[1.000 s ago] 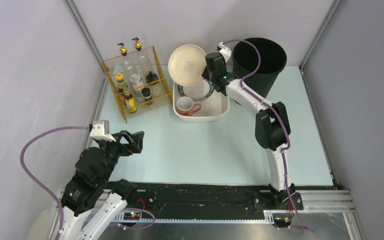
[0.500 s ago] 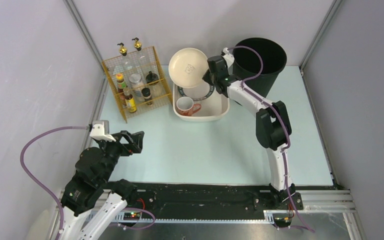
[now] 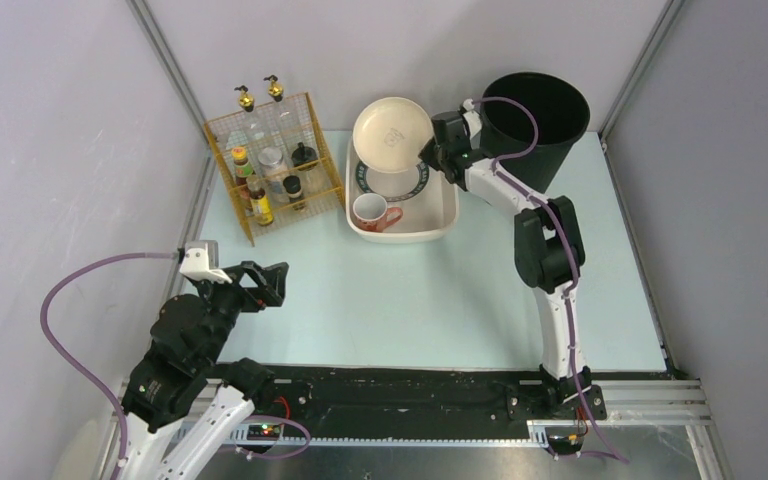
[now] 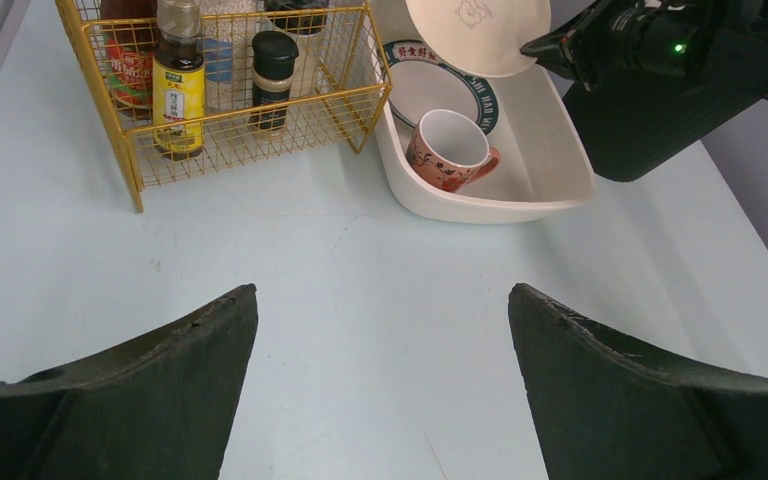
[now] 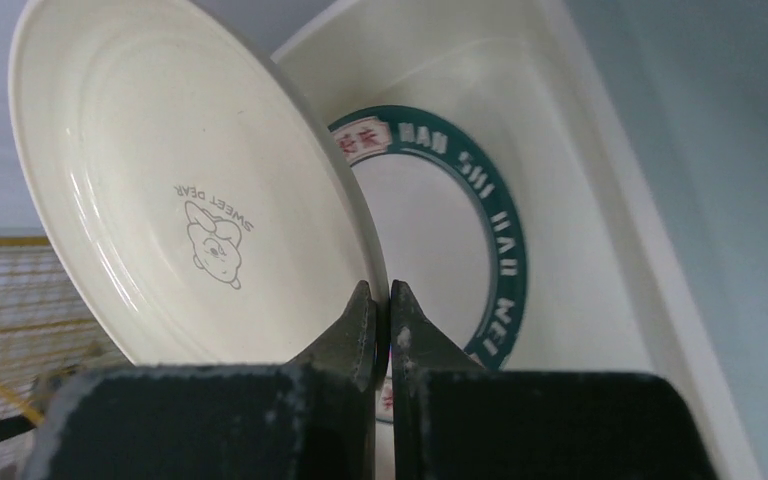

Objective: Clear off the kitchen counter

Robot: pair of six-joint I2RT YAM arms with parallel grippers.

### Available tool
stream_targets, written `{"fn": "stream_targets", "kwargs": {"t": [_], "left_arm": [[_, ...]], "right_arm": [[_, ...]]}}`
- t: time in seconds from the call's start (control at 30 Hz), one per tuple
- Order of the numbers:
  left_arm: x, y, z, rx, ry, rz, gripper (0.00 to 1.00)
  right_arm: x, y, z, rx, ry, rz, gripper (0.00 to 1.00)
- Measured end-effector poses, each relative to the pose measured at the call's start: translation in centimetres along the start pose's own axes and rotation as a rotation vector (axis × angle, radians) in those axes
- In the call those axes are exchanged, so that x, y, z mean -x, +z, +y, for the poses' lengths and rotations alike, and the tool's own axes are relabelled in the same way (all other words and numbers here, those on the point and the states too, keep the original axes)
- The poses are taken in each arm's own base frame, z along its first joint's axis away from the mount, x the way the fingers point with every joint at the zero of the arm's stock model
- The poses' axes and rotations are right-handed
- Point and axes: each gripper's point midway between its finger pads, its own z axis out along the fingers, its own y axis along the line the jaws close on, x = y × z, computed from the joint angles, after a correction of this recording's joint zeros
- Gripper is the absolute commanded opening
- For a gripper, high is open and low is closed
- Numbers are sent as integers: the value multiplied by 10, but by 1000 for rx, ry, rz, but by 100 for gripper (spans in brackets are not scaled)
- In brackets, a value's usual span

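My right gripper (image 3: 430,150) is shut on the rim of a cream plate (image 3: 391,135) with a small printed figure, holding it tilted on edge above the white basin (image 3: 440,222). In the right wrist view the fingertips (image 5: 365,305) pinch the plate's rim (image 5: 185,190). In the basin lie a green-rimmed plate (image 3: 393,183) and a pink patterned mug (image 3: 372,213). My left gripper (image 3: 265,285) is open and empty, well above the pale mint-blue counter (image 3: 390,300) at the near left. The left wrist view shows the mug (image 4: 450,148) and basin (image 4: 480,205) ahead.
A yellow wire rack (image 3: 272,175) with several bottles and jars stands left of the basin. A black bin (image 3: 538,125) stands at the back right, close behind my right wrist. Grey walls and aluminium rails frame the counter.
My right gripper has carried the cream plate a little to the right and down over the basin. The black bin has shifted slightly right. The left arm has not moved.
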Motion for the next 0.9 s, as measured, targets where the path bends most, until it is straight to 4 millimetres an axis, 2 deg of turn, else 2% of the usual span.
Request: {"fn": "stream_targets", "kwargs": {"t": [0.1,0.2,0.4,0.57,0.7,0.9], "left_arm": [[0,0,0,1,0,-1,98],[0,0,0,2,-1,0,98],[-1,2,2,13,1,8,98],[-1,3,2,15,1,10,98],[-1,3,2,16,1,10,98],[-1,3,2,17,1,10,98]], "right_arm": [[-2,11,-18,-34,-4,6,0],[-5,13,-27,-56,-15,10,0],[-8,14,-26,-59,-31,7,0],[-19,25,-29,-74,-40,29,0],[-32,33,-39,-110,-54,62,0],[-36,39,-40,-121,-57,81,0]]}}
